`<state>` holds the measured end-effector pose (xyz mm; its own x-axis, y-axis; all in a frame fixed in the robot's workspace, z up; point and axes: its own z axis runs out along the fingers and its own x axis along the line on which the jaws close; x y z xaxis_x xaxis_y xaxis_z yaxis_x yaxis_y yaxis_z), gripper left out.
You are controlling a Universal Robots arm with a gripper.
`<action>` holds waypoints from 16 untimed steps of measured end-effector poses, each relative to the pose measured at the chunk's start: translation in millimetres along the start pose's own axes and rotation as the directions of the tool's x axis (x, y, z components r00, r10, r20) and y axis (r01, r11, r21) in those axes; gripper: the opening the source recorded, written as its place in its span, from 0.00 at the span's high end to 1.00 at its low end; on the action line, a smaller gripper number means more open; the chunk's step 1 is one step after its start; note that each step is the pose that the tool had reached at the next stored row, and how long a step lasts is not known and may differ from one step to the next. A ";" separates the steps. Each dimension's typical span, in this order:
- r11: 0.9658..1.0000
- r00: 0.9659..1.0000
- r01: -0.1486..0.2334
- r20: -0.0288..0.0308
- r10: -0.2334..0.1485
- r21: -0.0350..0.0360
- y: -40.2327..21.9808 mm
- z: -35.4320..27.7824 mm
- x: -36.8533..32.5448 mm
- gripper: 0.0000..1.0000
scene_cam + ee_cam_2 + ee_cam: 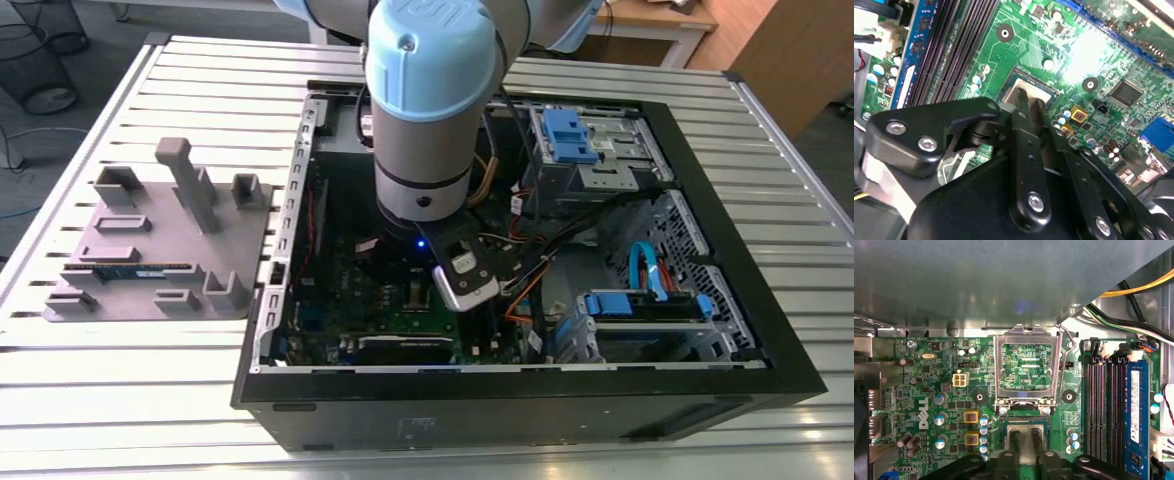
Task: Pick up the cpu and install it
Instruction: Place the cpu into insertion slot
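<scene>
Now the tool (1030, 101) hangs inside the open computer case (534, 405), fingertips a sliver apart and gripping nothing, right over the cpu (1026, 432), which lies flat in the motherboard (954, 405) socket. The grey tray (147, 245) sits at nine o'clock of the case.

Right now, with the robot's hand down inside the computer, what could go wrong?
The hand is right at the cpu. If the chip sits crooked, pressing could hurt the motherboard. The open metal frame stands just beside it, so a sideways move might bump it. Loose cables hang near the arm and could snag.
</scene>
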<state>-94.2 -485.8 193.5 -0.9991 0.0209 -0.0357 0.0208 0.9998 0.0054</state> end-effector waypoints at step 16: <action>1.000 1.000 0.000 0.000 0.000 0.000 0.0 -0.1 1.7 0.89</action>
<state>-96.0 -485.8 193.6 -0.9991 0.0208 -0.0357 0.0206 0.9998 0.0056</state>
